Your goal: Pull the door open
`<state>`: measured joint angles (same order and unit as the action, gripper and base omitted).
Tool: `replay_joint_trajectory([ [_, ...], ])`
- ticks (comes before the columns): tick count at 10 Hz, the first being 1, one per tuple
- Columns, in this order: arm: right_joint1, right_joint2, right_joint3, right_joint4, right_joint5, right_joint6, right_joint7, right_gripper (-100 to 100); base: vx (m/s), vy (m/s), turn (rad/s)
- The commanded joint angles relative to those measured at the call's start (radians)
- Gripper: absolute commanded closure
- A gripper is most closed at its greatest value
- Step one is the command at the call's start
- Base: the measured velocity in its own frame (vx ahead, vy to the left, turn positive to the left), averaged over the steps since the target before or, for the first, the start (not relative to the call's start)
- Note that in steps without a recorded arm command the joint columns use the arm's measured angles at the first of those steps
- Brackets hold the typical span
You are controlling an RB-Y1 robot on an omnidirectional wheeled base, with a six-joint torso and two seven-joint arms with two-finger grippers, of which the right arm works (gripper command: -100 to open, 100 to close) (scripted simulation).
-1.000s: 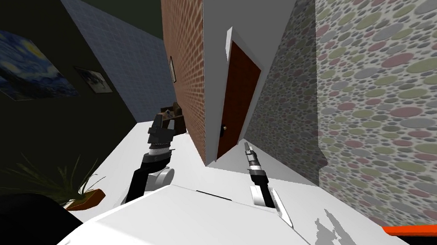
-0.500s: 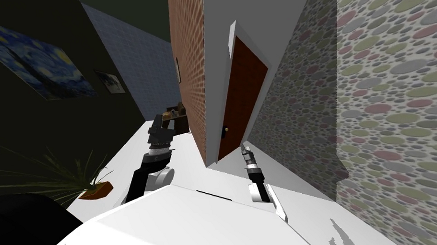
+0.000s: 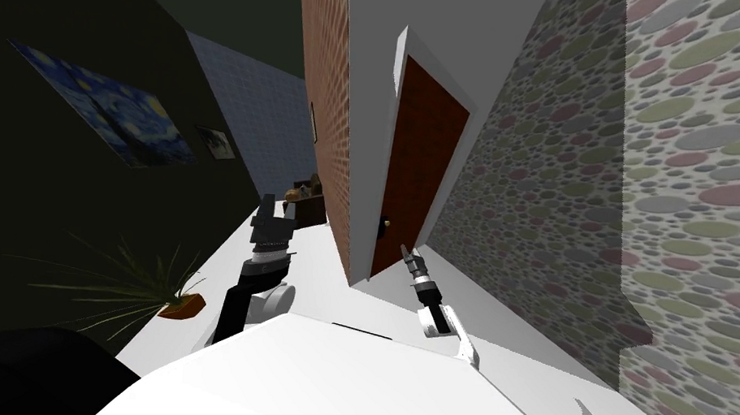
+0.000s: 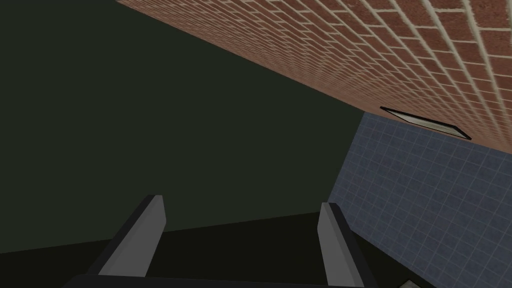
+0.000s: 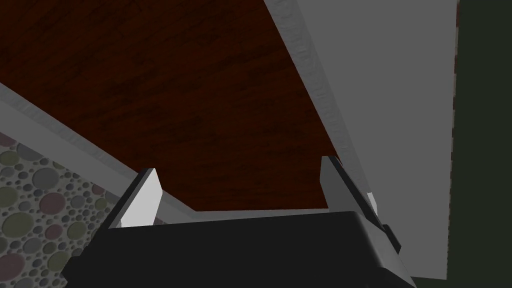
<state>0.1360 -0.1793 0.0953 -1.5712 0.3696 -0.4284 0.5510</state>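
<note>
**Door judged shut in its frame, far centre; knob not yet held.**

The right gripper is held near the knob, on its right, with fingers apart. In the wrist view bare door panel is seen between them, so a miss or a strike on the panel is judged likely if closure is made on this line. The knob is set at the door's left edge, close to the pale door frame, where a finger could be caught. The swing may be blocked by a stance too close in front. The left gripper is held further left, fingers apart, idle. A plant stands near left, well apart.
</note>
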Motion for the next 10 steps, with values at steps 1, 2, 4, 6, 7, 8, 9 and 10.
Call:
replay_joint_trajectory([
  [1,-0.014,-0.008,0.007,0.034,0.018,-0.008,0.025,-100,0.103,-0.089,0.130],
  [2,-0.025,-0.013,0.011,0.053,0.029,-0.010,0.038,-100,0.074,-0.067,0.109],
  [4,-0.047,-0.021,0.020,0.090,0.049,-0.014,0.063,-100,0.068,-0.066,0.134],
  [6,-0.076,-0.033,0.032,0.142,0.077,-0.019,0.098,-100,0.085,-0.094,0.165],
  [7,-0.086,-0.037,0.035,0.159,0.086,-0.021,0.110,-100,0.091,-0.109,0.146],
  [8,-0.104,-0.044,0.042,0.191,0.104,-0.024,0.131,-100,0.101,-0.103,0.196],
  [9,-0.121,-0.051,0.049,0.220,0.119,-0.026,0.151,-100,0.121,-0.117,0.219],
  [10,-0.137,-0.057,0.055,0.248,0.135,-0.029,0.170,-100,0.142,-0.138,0.210],
])
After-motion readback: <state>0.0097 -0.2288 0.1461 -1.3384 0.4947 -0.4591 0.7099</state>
